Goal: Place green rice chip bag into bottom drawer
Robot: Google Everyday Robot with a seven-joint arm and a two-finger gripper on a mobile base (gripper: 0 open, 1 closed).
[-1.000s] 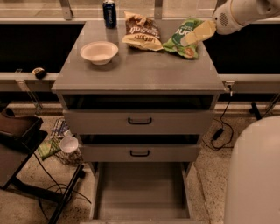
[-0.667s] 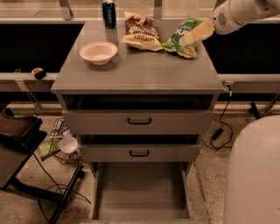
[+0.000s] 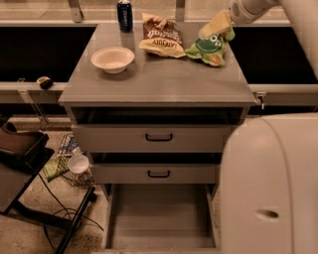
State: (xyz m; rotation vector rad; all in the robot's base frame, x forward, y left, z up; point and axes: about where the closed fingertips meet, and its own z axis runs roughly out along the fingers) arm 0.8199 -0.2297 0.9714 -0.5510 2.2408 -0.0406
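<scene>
The green rice chip bag (image 3: 211, 47) lies on the back right of the grey cabinet top (image 3: 159, 79), next to a brown-and-yellow chip bag (image 3: 161, 35). My gripper (image 3: 216, 26) reaches in from the upper right and sits right over the top edge of the green bag, well above it and not touching it. The bottom drawer (image 3: 159, 213) is pulled out at floor level, a wide flat grey tray with nothing in it. My robot body (image 3: 271, 188) leaves its right side in view.
A white bowl (image 3: 113, 59) and a blue can (image 3: 124, 8) stand on the cabinet top. The two upper drawers (image 3: 159, 137) with black handles are slightly open. A dark stand (image 3: 30, 168), cables and a white cup (image 3: 78, 163) are on the floor at left.
My arm and gripper have moved a little left, back and up. The green bag and the drawers have not moved.
</scene>
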